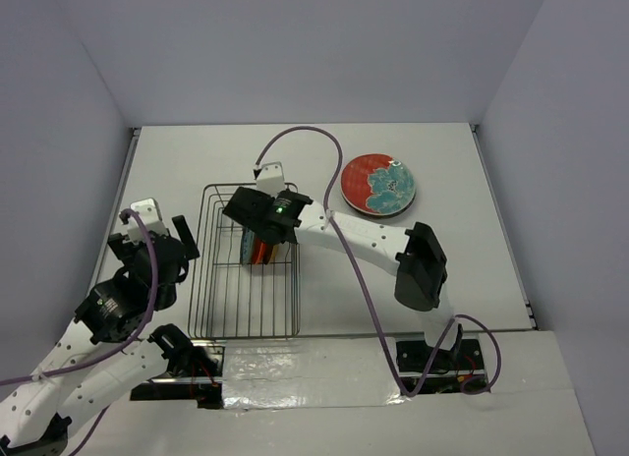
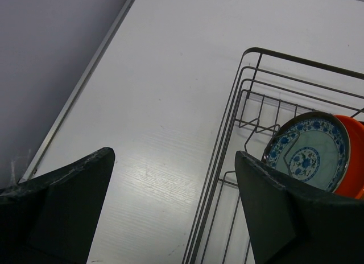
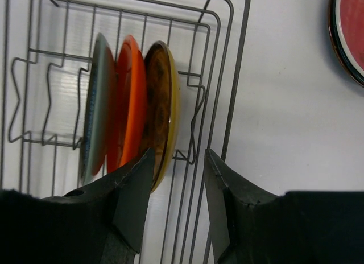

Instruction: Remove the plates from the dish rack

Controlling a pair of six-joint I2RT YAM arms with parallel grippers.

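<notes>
Three plates stand on edge in the dish rack [image 3: 227, 59], packed close together at its right side: a blue-floral plate [image 3: 94, 104], an orange plate [image 3: 129, 93] and a yellow-rimmed plate [image 3: 168, 104]. The right gripper [image 3: 179, 156] hangs above the yellow-rimmed plate's edge with its jaws parted, holding nothing; whether it touches the plate cannot be told. The left gripper [image 2: 175, 156] is spread wide and empty, just beside the rack's left wall. A red plate with teal flowers [image 1: 378, 184] lies flat on the table [image 1: 472, 259], right of the rack.
</notes>
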